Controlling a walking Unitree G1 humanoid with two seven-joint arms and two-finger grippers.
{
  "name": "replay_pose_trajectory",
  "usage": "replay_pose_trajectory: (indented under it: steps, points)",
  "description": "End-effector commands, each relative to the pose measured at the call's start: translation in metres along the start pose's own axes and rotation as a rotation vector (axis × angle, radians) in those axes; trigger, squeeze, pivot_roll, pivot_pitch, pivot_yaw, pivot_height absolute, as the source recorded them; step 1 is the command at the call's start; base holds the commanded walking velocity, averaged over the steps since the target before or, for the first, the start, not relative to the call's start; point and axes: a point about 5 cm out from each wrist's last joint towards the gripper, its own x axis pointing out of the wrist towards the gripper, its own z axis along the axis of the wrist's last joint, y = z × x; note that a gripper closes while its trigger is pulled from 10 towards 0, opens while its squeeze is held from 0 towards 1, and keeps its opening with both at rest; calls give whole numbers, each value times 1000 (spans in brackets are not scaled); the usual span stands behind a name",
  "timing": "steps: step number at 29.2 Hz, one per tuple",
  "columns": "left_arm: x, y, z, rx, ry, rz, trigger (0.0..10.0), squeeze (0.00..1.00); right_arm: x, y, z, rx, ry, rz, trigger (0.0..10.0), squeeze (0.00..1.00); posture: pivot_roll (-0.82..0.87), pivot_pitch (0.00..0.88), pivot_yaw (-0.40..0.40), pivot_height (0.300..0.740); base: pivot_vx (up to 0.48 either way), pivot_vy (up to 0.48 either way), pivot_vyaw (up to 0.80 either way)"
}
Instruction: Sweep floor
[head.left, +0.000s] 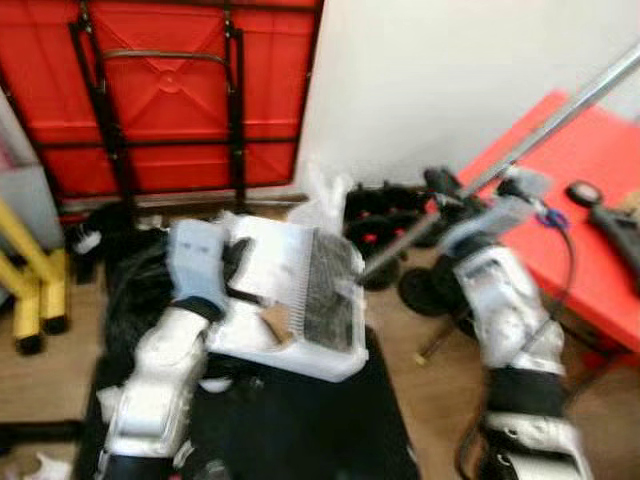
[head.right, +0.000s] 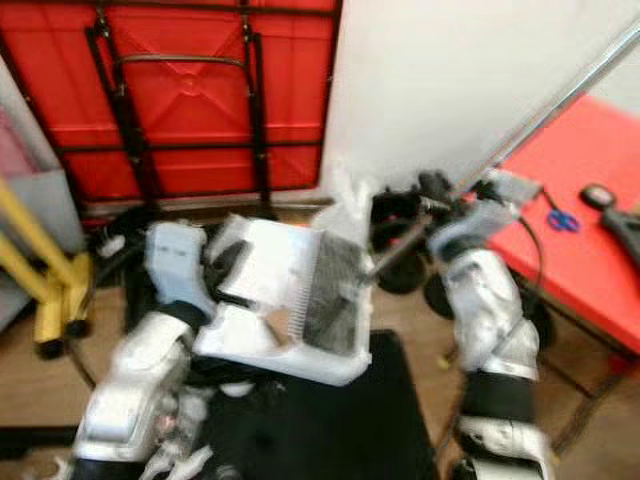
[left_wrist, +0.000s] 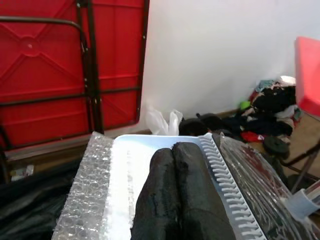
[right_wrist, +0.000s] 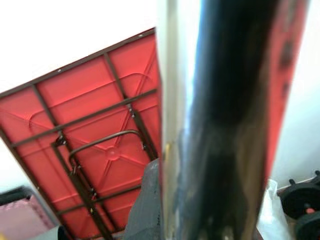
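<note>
While the left gripper (head.left: 235, 262) is empty and the white dustpan (head.left: 300, 300) rests up off the floor, the right gripper (head.left: 455, 195) clamps the broom handle (head.left: 560, 110). Lower the pan lip flat to the floor first (views blurred), then draw the broom toward its comb edge.

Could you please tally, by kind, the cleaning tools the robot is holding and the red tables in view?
Dustpan, white, in the left gripper: 0
Metal broom pole, in the right gripper: 1
Red tables: 2, one folded against the wall, one standing
Total: 3
</note>
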Motion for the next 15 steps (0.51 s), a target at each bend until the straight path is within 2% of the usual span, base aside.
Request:
replay_pose_trajectory:
  steps: [1, 2, 3, 7, 15]
  points:
    - [-1, -6, -3, -13, 10, -19, 10000, 0, -1, 0, 16, -21, -70, 29, 10000, 0, -118, 126, -164, 740, 375, 0, 0]
    - [-1, -6, -3, -13, 10, -19, 10000, 0, -1, 0, 16, -21, -70, 29, 10000, 0, -118, 126, -164, 740, 375, 0, 0]
    - [-1, -6, -3, -12, 11, -19, 10000, 0, -2, 5, 15, -56, -53, 77, 10000, 0, -118, 126, -164, 740, 375, 0, 800]
    - [-1, -6, -3, -11, 12, -20, 10000, 0, -3, 10, 13, -84, -39, 112, 10000, 0, -118, 126, -164, 740, 375, 0, 800]
    - [-1, -6, -4, -12, 12, -20, 10000, 0, -3, 10, 9, -98, -21, 108, 10000, 0, -120, 129, -166, 740, 374, 0, 732]
